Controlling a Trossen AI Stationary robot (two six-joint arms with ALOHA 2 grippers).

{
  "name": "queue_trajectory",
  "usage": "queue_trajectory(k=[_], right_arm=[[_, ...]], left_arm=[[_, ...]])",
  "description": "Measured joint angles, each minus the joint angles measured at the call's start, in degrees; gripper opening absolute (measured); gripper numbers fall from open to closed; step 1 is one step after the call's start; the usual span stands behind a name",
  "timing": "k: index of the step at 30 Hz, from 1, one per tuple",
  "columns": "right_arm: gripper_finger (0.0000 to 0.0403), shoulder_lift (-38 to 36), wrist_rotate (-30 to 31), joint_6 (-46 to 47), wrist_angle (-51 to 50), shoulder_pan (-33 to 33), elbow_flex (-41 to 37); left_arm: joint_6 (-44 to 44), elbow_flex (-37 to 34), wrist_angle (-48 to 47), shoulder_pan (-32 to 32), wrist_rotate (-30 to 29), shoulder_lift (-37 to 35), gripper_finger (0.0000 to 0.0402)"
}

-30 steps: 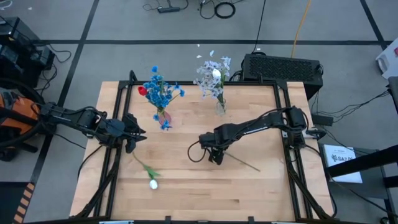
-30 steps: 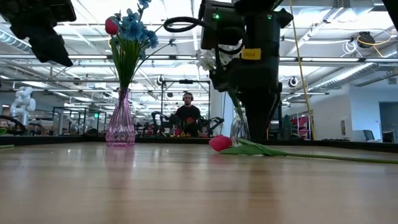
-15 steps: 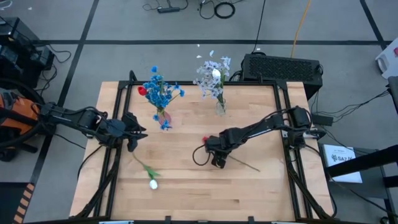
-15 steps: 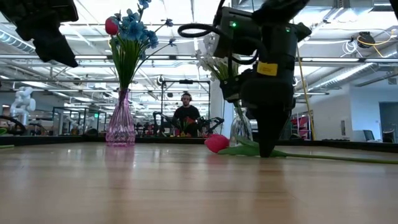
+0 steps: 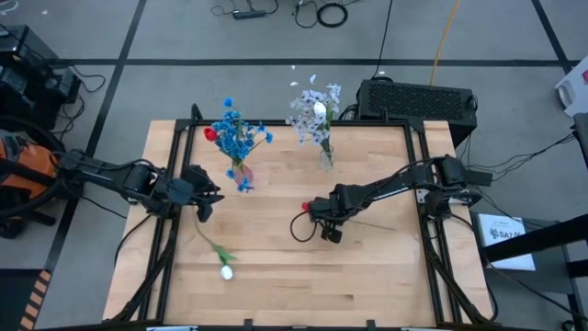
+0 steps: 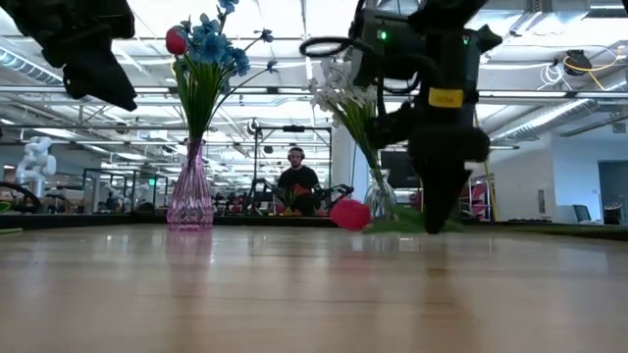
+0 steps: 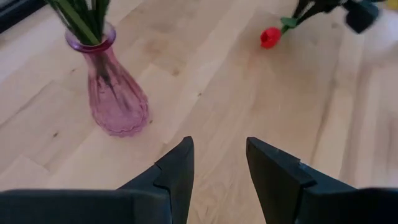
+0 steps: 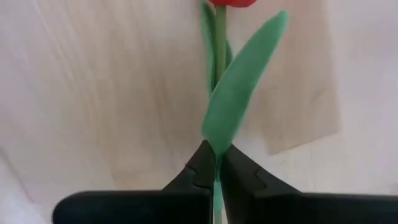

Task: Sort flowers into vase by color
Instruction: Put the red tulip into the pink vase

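The right pincer, at centre-right of the high view, is clamped tight on the stem of a red tulip, whose bud points toward the upper left. The left pincer hovers at middle left, fingers partly apart and empty, just beside the pink vase.

Risks, as judged:
- The grip sits on a thin stem near a leaf; the stem may slip or swivel during the lift.
- The long trailing stem may drag on the worktop.
- Insertion may catch flowers already standing in the pink vase.

Count:
- Vases: two, the pink vase with the blue cluster and one red bud, and the clear vase with pale sprays.
- Loose flowers: two, the red tulip and a white tulip at lower left.
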Motion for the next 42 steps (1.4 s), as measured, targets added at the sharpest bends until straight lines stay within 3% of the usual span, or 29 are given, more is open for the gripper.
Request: queue_trajectory(k=[6, 13, 18, 22, 28, 33, 37, 42], right_arm=[[0.0002, -1.9, 0.9, -0.2, -6.1, -0.9, 0.1], [0.0001, -2.5, 0.3, 0.3, -5.5, -0.8, -0.4], [0.0001, -3.9, -7.3, 0.7, -1.6, -0.8, -5.4], [0.0, -11.1, -11.7, 5.1, 3.4, -0.7, -13.7], [0.0, -29.4, -8.8, 11.7, 11.4, -2.0, -26.0], [0.0, -41.3, -5.3, 12.1, 25.1, -4.2, -33.2], [0.0, -44.8, -5.0, 12.1, 37.0, -6.2, -36.3], [0.0, -44.8, -5.3, 11.4, 42.6, -7.6, -36.5]], left_arm=[[-4.2, 0.0, 0.4, 0.0, -1.5, 2.2, 0.0182], [-2.7, 0.0, 0.4, 0.0, -11.2, 5.1, 0.0218], [-5.4, 0.0, 0.3, 0.0, -14.8, 7.0, 0.0214], [-5.4, 0.0, 0.3, 0.0, -15.0, 8.4, 0.0208], [-2.8, -1.2, 3.7, 0.4, -18.8, 9.2, 0.0207], [-2.5, -4.9, 6.8, 2.6, -19.3, 8.7, 0.0207], [1.7, -8.3, 13.1, 3.1, -19.2, 8.2, 0.0207], [14.2, -11.4, 25.8, 5.2, -22.8, 7.0, 0.0207]])
